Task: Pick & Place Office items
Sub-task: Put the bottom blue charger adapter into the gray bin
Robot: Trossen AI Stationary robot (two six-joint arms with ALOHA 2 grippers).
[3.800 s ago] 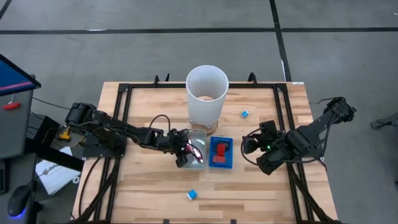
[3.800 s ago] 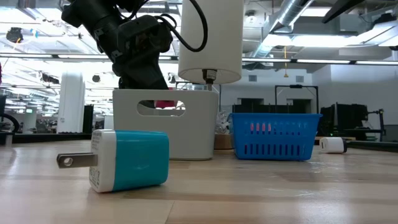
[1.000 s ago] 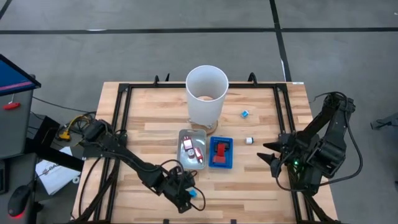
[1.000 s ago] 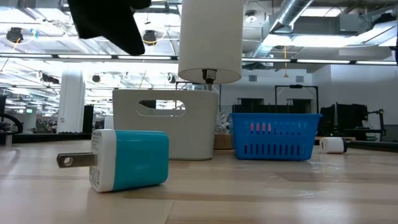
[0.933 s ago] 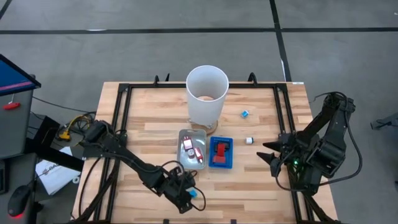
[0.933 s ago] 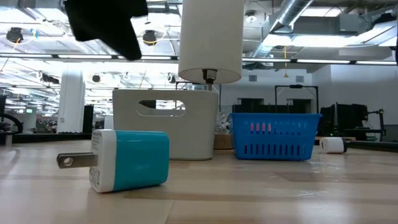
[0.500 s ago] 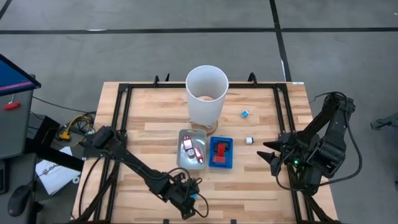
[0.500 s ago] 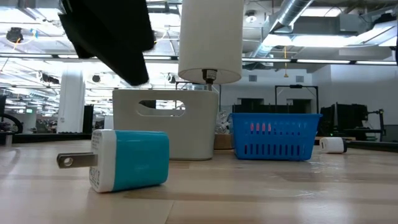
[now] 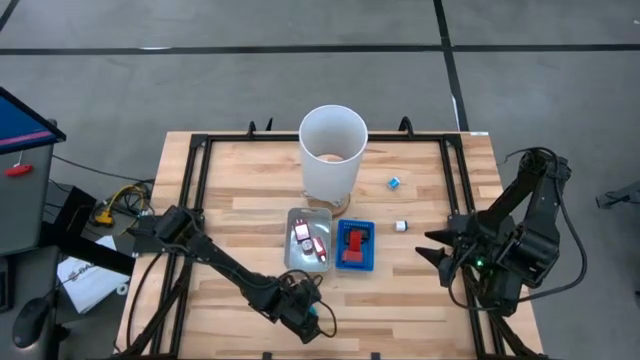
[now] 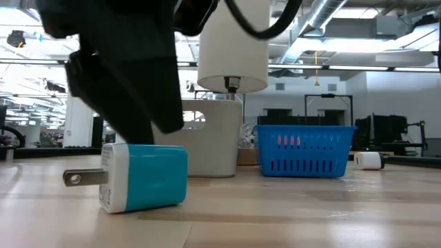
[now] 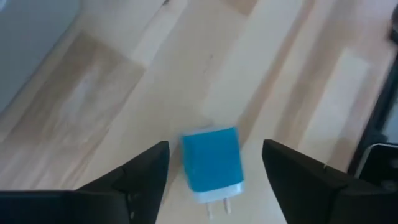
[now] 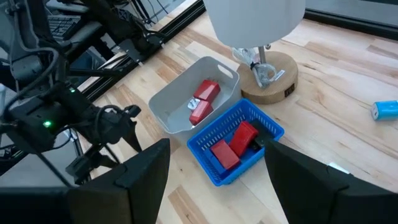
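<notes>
A blue-and-white plug charger (image 11: 211,163) lies on its side on the wood near the table's front edge (image 10: 145,177), prongs level. My left gripper (image 11: 214,146) hangs just above it (image 9: 308,320), open and slanting down, one finger on either side of the charger with a gap to each. In the low view its dark body (image 10: 127,83) reaches down to the charger's top; touch there cannot be told. My right gripper (image 9: 432,248) waits open at the right, above the table (image 12: 217,152). Another small blue piece (image 9: 395,182) and a white piece (image 9: 401,226) lie on the right part of the table.
A grey tray (image 9: 309,240) and a blue basket (image 9: 355,246) stand side by side mid-table, each holding red pieces (image 12: 202,102). A lamp with a white shade (image 9: 332,153) on a wooden base stands behind them. Black rails (image 9: 200,190) frame the tabletop.
My left gripper has moved from the grey tray toward the near edge to just over the charger, coming down slightly. The charger has not moved.
</notes>
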